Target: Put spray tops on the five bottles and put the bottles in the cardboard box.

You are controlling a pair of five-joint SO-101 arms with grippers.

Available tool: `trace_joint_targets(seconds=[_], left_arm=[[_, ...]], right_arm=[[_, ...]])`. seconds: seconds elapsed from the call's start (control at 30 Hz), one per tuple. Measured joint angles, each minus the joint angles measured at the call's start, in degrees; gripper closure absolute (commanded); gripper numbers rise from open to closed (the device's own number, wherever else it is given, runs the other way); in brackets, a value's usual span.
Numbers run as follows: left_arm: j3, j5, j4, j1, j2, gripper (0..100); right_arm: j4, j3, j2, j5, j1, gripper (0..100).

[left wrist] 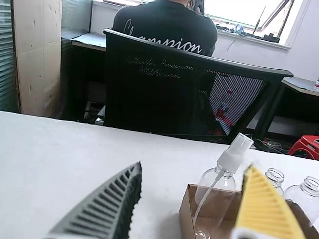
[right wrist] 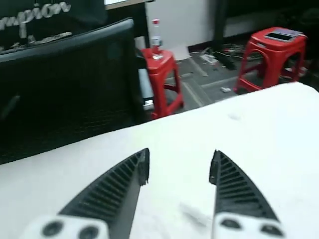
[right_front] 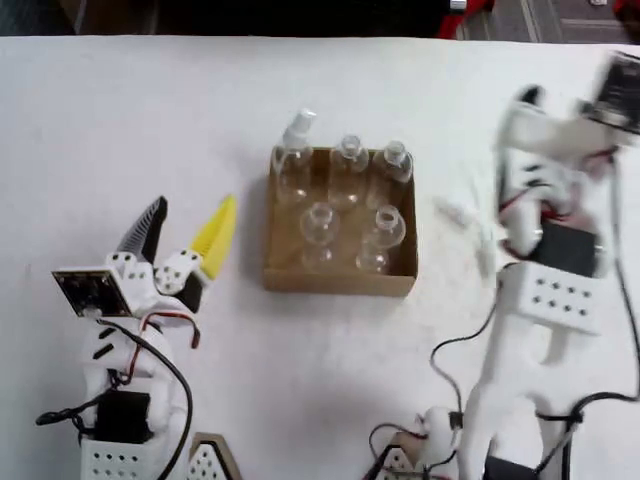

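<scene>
White script logo on dark shirt back [left wrist: 164,25]; faint lettering on chair backrest [left wrist: 164,94], illegible.

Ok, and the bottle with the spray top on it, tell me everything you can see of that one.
The bottle is clear, looks like plastic, has round shoulders, seems empty and stands upright. A white spray top sits on its neck, with a thin dip tube running down inside. It stands in the cardboard box, at the far left corner in the high view, next to four open-necked bottles.
</scene>
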Motion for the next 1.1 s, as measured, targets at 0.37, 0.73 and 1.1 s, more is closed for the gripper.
trace_joint_targets(seconds=[0.37, 0.73, 1.1], left_arm=[[0.0, 0.0, 0.0, 0.0, 0.0, 70], [0.0, 0.0, 0.0, 0.26, 0.0, 70], [0.0, 0.0, 0.0, 0.26, 0.0, 70]], right_arm=[[12.75, -13.98, 26.9, 13.71, 11.78, 82.4], [25.32, -29.54, 47.91, 32.97, 8.62, 82.2], [25.32, -48.53, 67.69, 49.76, 1.58, 82.2]])
